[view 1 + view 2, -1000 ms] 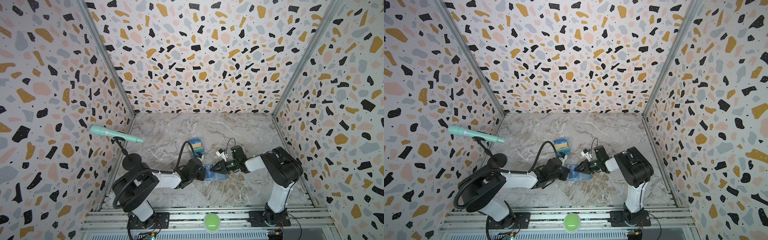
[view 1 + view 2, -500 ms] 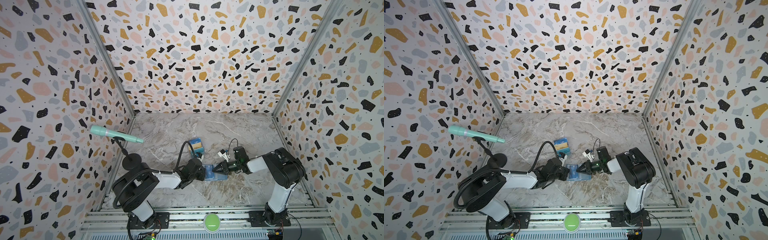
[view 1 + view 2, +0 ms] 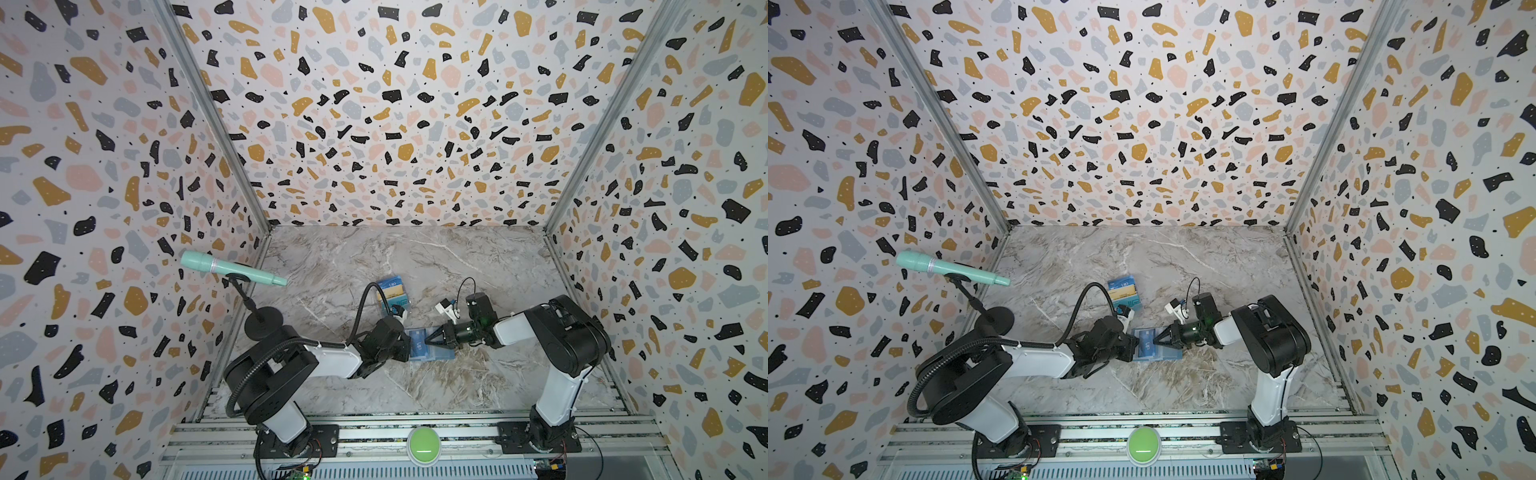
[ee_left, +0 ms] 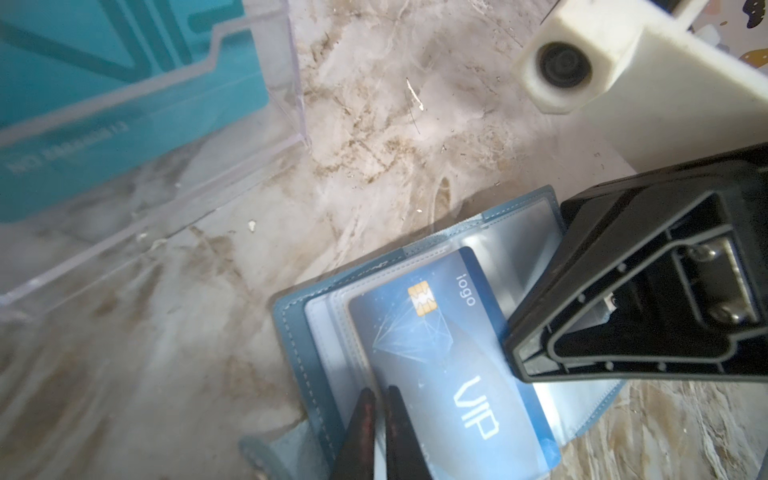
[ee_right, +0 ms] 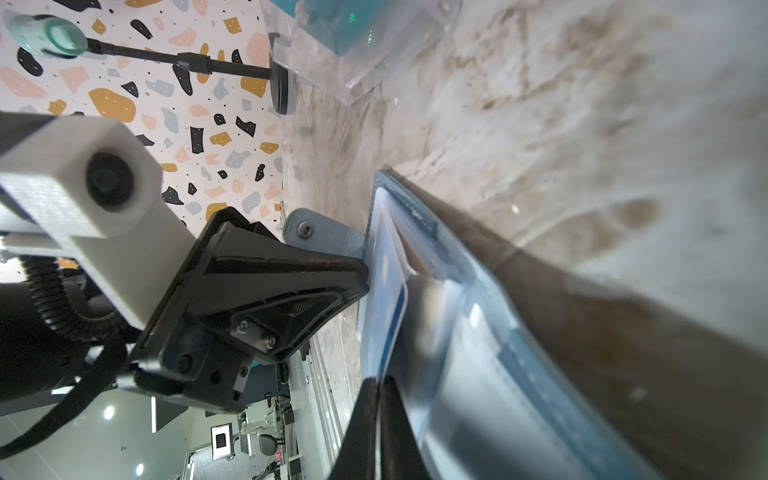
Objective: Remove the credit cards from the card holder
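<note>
Low at centre of both top views, on the worktop (image 3: 436,266), the holder (image 3: 440,354) lies open and flat between the two arms. Its blue card (image 4: 453,357) pokes out of a clear sleeve, long axis running front to back. At lower centre in its wrist view, the left tool (image 4: 380,419) is closed to a narrow slit, pinching the sleeve edge beside the card. From the picture's right, the right tool (image 3: 426,343) is nearer the card's free edge, closed on it.
</note>
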Robot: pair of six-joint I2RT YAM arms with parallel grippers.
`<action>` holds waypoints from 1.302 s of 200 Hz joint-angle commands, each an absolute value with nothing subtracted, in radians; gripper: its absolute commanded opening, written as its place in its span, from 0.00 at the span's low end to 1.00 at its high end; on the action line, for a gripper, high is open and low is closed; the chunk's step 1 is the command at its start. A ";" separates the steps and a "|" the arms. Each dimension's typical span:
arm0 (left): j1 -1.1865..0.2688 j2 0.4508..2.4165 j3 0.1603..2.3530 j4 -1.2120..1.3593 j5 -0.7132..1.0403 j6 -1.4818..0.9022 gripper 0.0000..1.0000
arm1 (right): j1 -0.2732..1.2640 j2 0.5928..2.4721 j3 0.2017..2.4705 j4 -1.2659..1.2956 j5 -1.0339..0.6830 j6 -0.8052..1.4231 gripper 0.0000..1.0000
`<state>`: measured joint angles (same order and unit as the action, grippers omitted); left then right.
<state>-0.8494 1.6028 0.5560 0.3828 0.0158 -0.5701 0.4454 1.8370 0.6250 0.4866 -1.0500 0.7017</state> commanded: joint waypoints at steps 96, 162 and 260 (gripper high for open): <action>-0.857 1.626 0.506 0.295 0.023 -0.578 0.09 | 0.376 1.755 0.606 0.374 -1.050 0.598 0.00; -0.857 1.632 0.514 0.295 0.024 -0.577 0.09 | 0.320 1.722 0.622 0.207 -1.036 0.474 0.00; -0.857 1.633 0.525 0.293 0.026 -0.571 0.09 | 0.278 1.645 0.674 0.014 -0.975 0.366 0.00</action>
